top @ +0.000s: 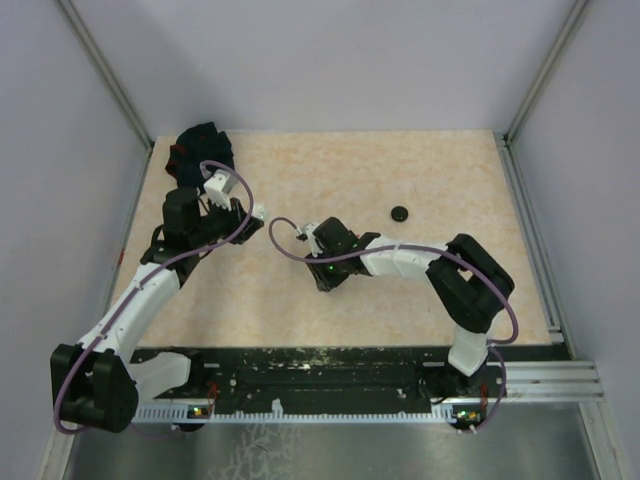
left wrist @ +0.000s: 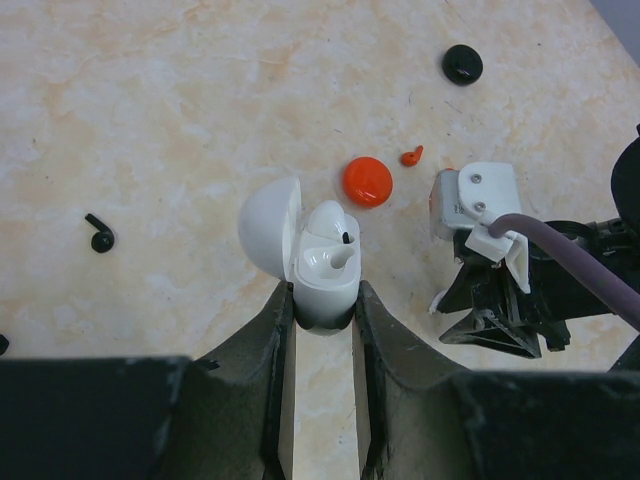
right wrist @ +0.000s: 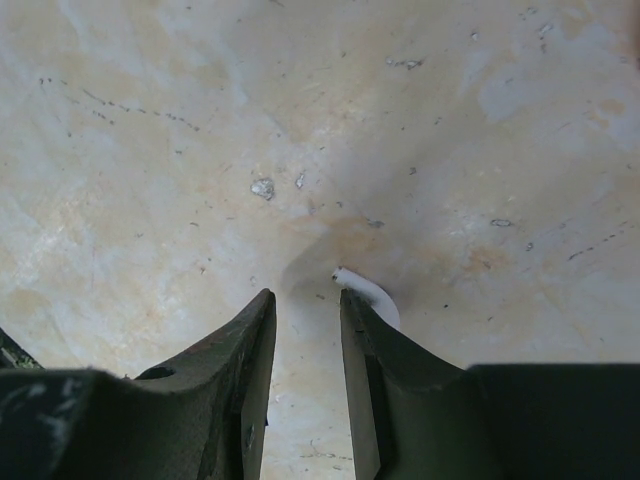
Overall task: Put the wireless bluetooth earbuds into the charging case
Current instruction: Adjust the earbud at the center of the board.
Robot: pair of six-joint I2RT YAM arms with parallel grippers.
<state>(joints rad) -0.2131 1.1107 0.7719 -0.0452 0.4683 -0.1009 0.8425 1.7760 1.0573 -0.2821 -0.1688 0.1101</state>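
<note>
Item: charging case (left wrist: 322,275), white, pinched by its sides between the closed fingers of the left gripper (left wrist: 323,292); its long axis runs straight away from the fingers in the left wrist view, and the domed lid stands swung open to the left of the view. A white rounded piece sits in the far well; whether the near well is filled cannot be told. Item: white earbud (right wrist: 372,298), lying on the table (left wrist: 150,100) just outside the right-hand finger of the right gripper (right wrist: 305,297), not between the fingers; its stem tip points up and left in the right wrist view, its body curving down and right, partly hidden behind that finger. The right gripper's fingers stand slightly apart over bare table and hold nothing. Item: orange earbud (left wrist: 411,156), tiny, long axis diagonal with the stem toward the upper right of the left wrist view, just beside an orange disc (left wrist: 367,181) and near the right arm's wrist. Item: black earbud (left wrist: 98,236), well apart to the left of the case, stem pointing up and left. Item: black disc (left wrist: 462,64), alone toward the far right. Item: black fabric bundle (top: 200,150), at the far left corner of the table.
</note>
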